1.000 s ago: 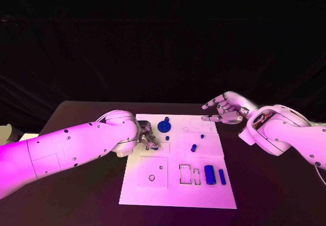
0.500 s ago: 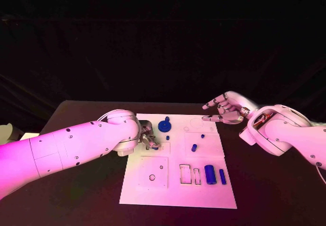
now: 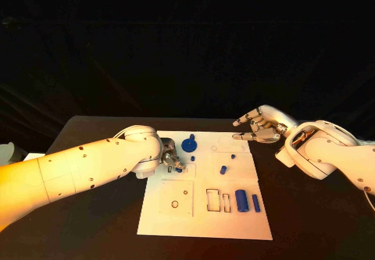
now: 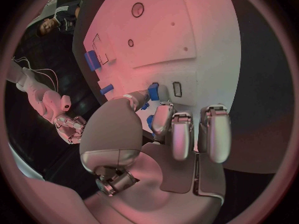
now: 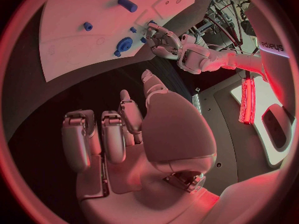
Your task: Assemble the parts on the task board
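On the white task board, small blue parts lie scattered.

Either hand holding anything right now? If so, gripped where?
The left hand pinches a small blue part by one end, over the white task board. The right hand holds nothing.

White task board flat mid-table, small blue parts on it

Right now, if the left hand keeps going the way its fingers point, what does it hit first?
Probably the task board. The left hand points down at it, pinching a small blue part beside a small rectangular slot. That part would likely land first, though depth is unclear.
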### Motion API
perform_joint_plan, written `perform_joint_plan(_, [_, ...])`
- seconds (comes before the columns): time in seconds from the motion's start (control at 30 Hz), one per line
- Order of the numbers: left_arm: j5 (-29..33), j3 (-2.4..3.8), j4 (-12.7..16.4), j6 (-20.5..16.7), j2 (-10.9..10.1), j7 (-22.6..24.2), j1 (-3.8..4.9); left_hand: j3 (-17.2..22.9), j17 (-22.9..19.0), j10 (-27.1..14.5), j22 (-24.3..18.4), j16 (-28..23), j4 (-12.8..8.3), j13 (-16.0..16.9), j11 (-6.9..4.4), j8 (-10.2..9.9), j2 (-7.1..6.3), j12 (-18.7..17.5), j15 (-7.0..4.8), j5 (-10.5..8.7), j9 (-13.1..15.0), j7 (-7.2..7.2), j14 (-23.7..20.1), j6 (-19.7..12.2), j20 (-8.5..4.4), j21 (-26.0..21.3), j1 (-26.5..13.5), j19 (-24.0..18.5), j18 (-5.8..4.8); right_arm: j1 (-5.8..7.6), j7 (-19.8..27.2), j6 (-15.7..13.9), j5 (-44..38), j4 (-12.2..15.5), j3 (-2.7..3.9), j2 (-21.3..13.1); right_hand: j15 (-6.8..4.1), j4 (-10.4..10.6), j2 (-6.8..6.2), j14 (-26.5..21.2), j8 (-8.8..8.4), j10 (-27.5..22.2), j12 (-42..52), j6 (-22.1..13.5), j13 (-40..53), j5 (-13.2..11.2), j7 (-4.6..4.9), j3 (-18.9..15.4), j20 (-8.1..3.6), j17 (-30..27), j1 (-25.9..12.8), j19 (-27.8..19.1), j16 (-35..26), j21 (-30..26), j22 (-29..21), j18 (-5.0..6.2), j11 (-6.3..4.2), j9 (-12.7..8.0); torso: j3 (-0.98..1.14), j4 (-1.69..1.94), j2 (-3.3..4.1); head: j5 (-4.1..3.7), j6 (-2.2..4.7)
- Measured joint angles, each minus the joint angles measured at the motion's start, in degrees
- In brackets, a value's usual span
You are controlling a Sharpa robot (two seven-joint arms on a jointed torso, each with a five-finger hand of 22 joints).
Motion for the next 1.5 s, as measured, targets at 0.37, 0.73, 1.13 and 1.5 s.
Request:
perform_joint_plan(0.37, [0.2,-0.05,-0.7,0.2,0.5,0.0,-0.04,-3.1,0.0,0.4,0.0,0.0,0.9,0.7,-0.42,0.2,0.78,0.7,-0.21,0.01,-0.1,-0.36,-0.2,0.8,0.0,0.0,-1.7,0.0,0.01,0.0,0.0,0.2,0.0,0.2,0.0,-0.1,0.0,0.3,0.0,0.0,0.0,-0.2,-0.2,0.0,0.0,0.5,0.0,-0.3,0.0,0.0,0.0,0.0,0.0,-0.2,0.0,0.0,-0.16,0.0,0.0,0.02,-0.02,-0.04,0.04])
perform_joint_plan(0.73, [0.3,-0.05,-1.2,0.6,0.7,0.0,-0.03,-7.1,0.0,0.7,0.0,0.0,2.1,1.2,-0.7,0.3,0.53,1.1,-0.41,0.05,-0.1,-0.57,0.0,1.8,-0.42,0.0,-3.8,0.0,0.07,0.0,0.0,0.3,0.0,0.3,0.0,-0.3,0.0,0.7,0.0,0.0,0.0,-0.2,-0.6,0.2,0.0,0.7,0.21,-1.0,0.0,0.0,0.0,0.0,0.0,-0.2,0.0,0.0,-0.16,0.0,-0.07,0.04,-0.03,-0.02,0.09])
perform_joint_plan(1.13, [0.6,0.07,-0.9,0.5,0.0,0.1,-0.16,-19.8,0.0,0.8,0.0,0.0,6.1,1.3,-0.82,0.3,-0.14,1.1,-0.58,-6.94,-0.7,-0.77,-0.2,2.4,-0.42,0.0,-8.0,0.0,0.11,0.0,0.0,0.6,0.0,0.3,0.0,-0.3,0.0,1.3,-0.15,0.0,0.0,-0.4,-1.3,0.2,0.0,0.9,0.21,-2.1,0.0,0.0,-0.8,0.0,-0.2,-0.5,0.0,0.0,-0.36,0.0,-0.1,0.05,-0.02,0.01,0.24])
perform_joint_plan(1.5, [1.4,1.08,1.0,-1.1,-1.7,0.1,-0.23,-26.2,0.0,0.8,0.0,0.0,6.2,0.3,-0.82,0.3,2.1,0.6,-0.61,-7.72,-1.1,-0.78,-0.2,2.4,-0.42,0.0,-7.6,0.0,0.13,0.0,0.0,0.6,0.0,0.1,0.0,-0.3,0.0,1.3,-0.15,0.0,0.0,-0.4,-1.3,0.2,0.0,1.2,0.21,-2.4,0.0,0.0,-0.8,0.0,-0.2,-0.8,0.0,0.01,-0.36,0.0,-0.1,0.05,-0.04,-0.12,0.24])
